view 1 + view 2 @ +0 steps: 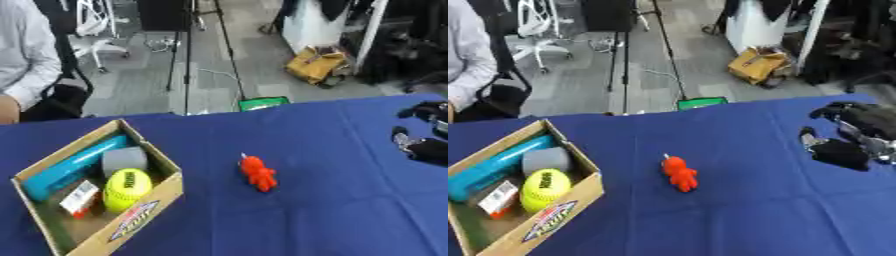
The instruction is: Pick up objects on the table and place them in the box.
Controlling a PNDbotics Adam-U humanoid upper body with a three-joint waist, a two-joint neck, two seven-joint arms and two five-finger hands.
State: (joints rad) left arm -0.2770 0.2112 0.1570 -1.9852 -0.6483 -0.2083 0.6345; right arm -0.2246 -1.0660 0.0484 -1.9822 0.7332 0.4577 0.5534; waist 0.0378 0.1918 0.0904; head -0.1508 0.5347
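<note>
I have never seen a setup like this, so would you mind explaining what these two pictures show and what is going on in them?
Both pictures come from the two eyes of a camera in a humanoid robot's head, looking down at a table with a blue cloth. They show the same moment from nearly the same spot.

The black shape at the right edge is the robot's right hand, hovering over the cloth. It holds nothing, and its fingers are spread open. The left hand is out of view.

On the left stands an open cardboard box. Inside it lie a blue tube, a grey block, a yellow ball and a small white and red pack.

One orange toy lies on the cloth between the box and the hand. The job is to put loose things into the box, so the toy is what remains.
</note>
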